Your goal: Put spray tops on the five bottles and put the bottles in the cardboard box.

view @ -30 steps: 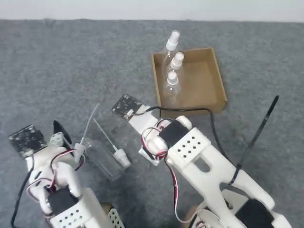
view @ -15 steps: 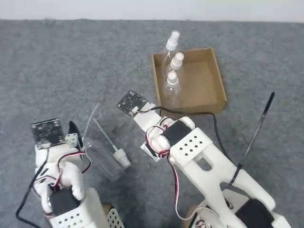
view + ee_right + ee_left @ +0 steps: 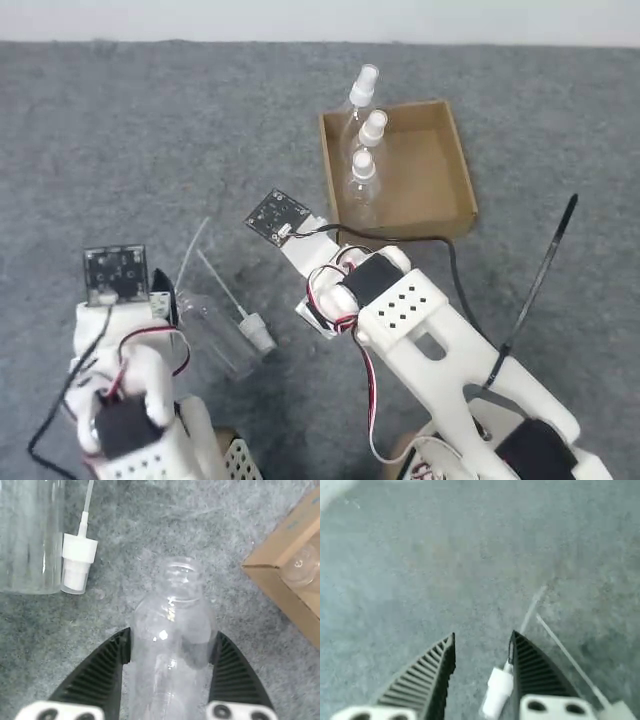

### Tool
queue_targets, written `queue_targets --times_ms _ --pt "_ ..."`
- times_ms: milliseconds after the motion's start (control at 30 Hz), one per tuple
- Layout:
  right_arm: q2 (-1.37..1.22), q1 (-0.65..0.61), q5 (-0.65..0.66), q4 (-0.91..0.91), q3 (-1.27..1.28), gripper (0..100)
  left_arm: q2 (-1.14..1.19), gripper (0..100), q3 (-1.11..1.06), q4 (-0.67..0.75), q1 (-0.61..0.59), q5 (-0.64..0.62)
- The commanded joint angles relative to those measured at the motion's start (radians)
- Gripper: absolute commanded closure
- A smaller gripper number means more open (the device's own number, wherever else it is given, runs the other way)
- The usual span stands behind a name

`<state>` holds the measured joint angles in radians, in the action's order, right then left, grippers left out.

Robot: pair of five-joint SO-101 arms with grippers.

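Right gripper (image 3: 171, 636) clamped on uncapped bottle (image 3: 172, 605), left gripper (image 3: 482, 637) parted, empty — spray top (image 3: 499, 690) beside one finger.

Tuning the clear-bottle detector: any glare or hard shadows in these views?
High view: soft even light, no hard shadows; the lying bottle barely stands out from the grey carpet. Right wrist view: small bright glints on the uncapped bottle in the right gripper. Left wrist view: no glare on the spray top beside the open left gripper.
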<state>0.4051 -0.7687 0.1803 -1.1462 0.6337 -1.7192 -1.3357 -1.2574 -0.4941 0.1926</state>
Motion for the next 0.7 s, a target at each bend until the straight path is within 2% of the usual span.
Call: queue_targets --times_ms 0,367,667 --pt "0.051 0.021 0.044 0.016 -0.015 87.3 0.224 83 0.079 0.06 0.003 0.012" --pt "0.051 0.061 0.048 0.081 0.014 87.3 0.534 77 0.136 0.055 0.0 0.017" --pt "0.051 0.061 0.048 0.088 0.017 87.3 0.733 77 0.137 0.147 -0.087 0.075"
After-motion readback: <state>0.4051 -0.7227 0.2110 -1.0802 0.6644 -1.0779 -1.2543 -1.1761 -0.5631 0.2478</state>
